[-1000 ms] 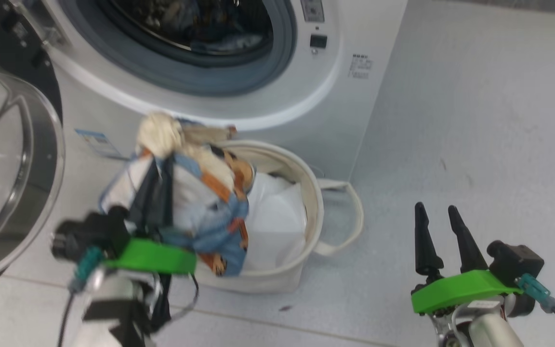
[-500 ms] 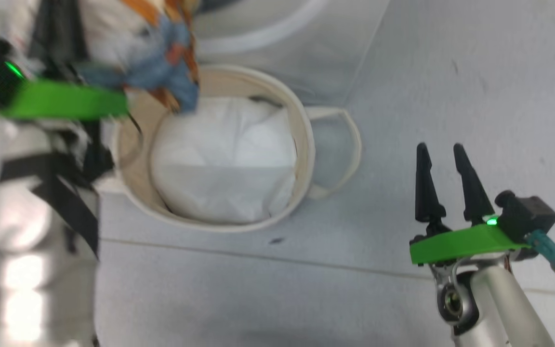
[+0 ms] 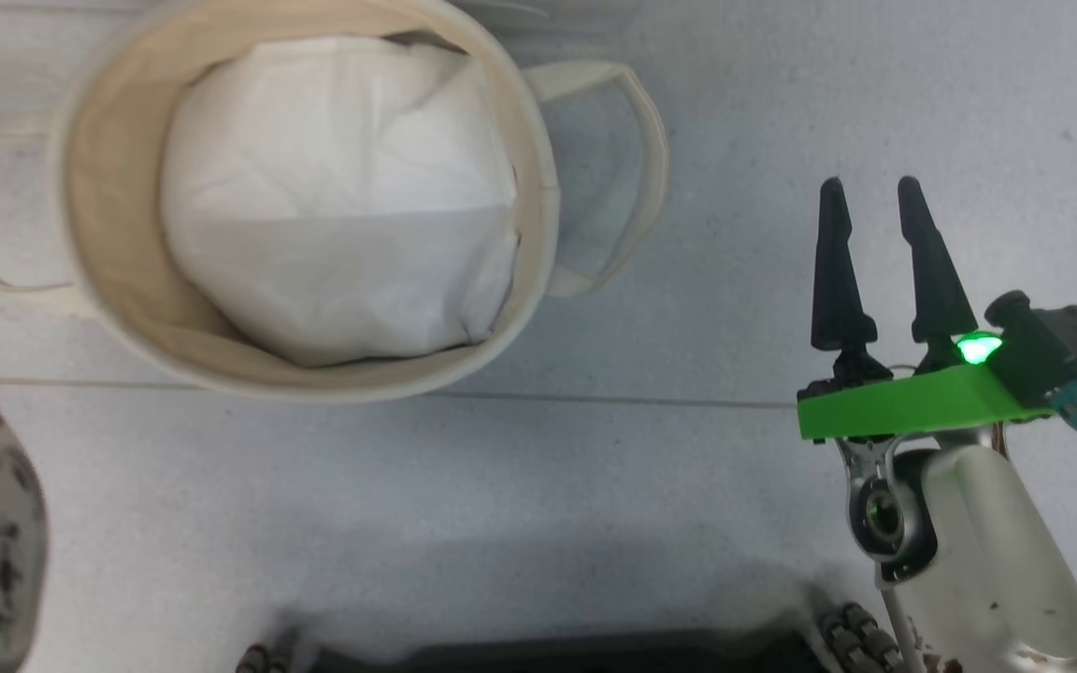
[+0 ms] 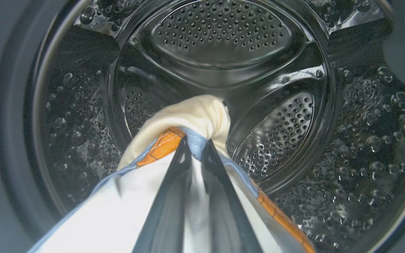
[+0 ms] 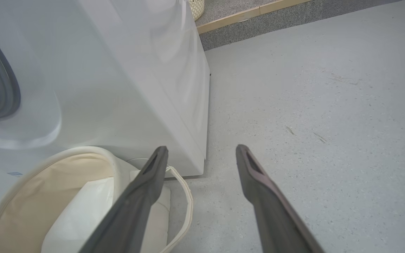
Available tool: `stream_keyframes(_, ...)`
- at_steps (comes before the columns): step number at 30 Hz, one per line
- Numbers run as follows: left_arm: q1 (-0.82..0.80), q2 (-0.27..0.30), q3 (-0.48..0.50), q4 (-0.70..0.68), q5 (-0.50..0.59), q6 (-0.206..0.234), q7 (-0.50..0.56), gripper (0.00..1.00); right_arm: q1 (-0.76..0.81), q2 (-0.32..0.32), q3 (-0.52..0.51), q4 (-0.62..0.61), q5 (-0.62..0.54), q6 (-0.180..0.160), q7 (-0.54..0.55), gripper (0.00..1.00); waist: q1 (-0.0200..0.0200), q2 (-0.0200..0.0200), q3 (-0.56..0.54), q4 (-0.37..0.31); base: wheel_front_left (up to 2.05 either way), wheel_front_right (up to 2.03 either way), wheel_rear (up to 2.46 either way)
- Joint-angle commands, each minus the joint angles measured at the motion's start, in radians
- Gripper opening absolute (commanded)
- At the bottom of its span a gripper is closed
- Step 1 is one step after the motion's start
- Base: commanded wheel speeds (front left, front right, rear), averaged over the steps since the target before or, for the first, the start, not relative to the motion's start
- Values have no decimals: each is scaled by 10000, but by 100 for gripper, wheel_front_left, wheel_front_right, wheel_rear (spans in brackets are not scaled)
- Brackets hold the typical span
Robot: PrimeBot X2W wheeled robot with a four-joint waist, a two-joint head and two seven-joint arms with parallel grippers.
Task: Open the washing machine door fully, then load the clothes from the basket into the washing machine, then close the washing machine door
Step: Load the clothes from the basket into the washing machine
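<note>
At left, our left gripper [image 4: 196, 142] stays clenched on the clothes [image 4: 192, 114], now carried to the mouth of the drum [image 4: 220, 45] (a second ago the bundle hung just over the basket). Centre, the basket [image 3: 94, 271] holds just its white sheet [image 3: 333, 206], near the washer [image 5: 125, 70]. At right, our right gripper [image 3: 870, 187] hovers over the floor [image 3: 538, 486], jaws spread and empty. We judge loading nearly done: release next, then the door.

The basket [image 5: 30, 182] is set before the washing machine [image 5: 128, 77] (1 sheet [image 5: 79, 211] laid inside it); the clothes [image 4: 195, 112] are found within the drum [image 4: 223, 38].
</note>
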Motion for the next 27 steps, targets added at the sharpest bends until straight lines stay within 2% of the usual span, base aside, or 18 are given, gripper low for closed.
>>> stream_keyframes(1,-551,669,103,-345,-60,-55,-43,0,105,53,276,-350,16,58,-124,100,-3,1,652,-406,0,0,0)
stream_keyframes(6,-1832,1065,252,-116,-120,-56,-44,0,-20,53,240,-514,228,58,-124,100,-3,1,1124,-746,0,0,0)
stream_keyframes(10,-2185,1082,418,489,16,-56,-44,0,24,53,291,-524,289,58,-124,100,-3,1,1276,-821,0,0,0)
stream_keyframes(11,-2203,1068,456,747,84,-56,-44,76,33,53,335,-512,296,58,-124,100,-3,1,1285,-820,0,0,0)
stream_keyframes(12,-2225,1081,432,943,201,-56,-44,100,33,53,368,-503,304,58,-124,100,-3,1,1292,-817,0,0,0)
stream_keyframes(17,-1951,844,408,1239,360,-57,-44,100,-47,53,331,-451,180,58,-124,100,-3,1,1172,-595,0,0,0)
stream_keyframes(20,-1493,664,23,1242,377,-57,-44,100,-84,53,311,-367,42,58,-124,100,-3,1,913,-373,0,0,0)
stream_keyframes(27,356,401,-591,577,244,-57,-44,100,-67,53,432,-46,-137,58,-124,100,-3,1,-176,105,0,0,0)
